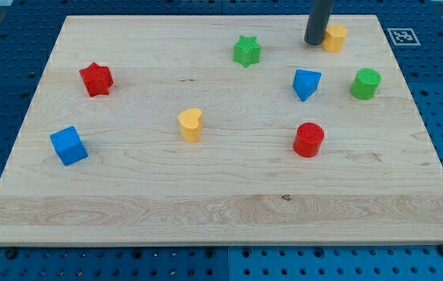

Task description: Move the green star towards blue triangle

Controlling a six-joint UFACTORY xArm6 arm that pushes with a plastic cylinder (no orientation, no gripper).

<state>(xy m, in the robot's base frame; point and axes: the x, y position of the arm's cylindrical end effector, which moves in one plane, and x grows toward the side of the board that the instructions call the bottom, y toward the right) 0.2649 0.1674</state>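
The green star [246, 51] lies near the view's top, a little right of centre. The blue triangle [306, 83] lies to its lower right, a short gap away. My tip [316, 42] stands at the view's top right, to the right of the green star and above the blue triangle. It touches neither of them. It sits right against the left side of a yellow block [335, 37].
A green cylinder [366, 83] lies right of the blue triangle. A red cylinder [309, 140] lies below it. A yellow heart [191, 125] sits mid-board. A red star [96, 79] and a blue cube [69, 145] lie at the left. The wooden board [221, 211] rests on a blue pegboard.
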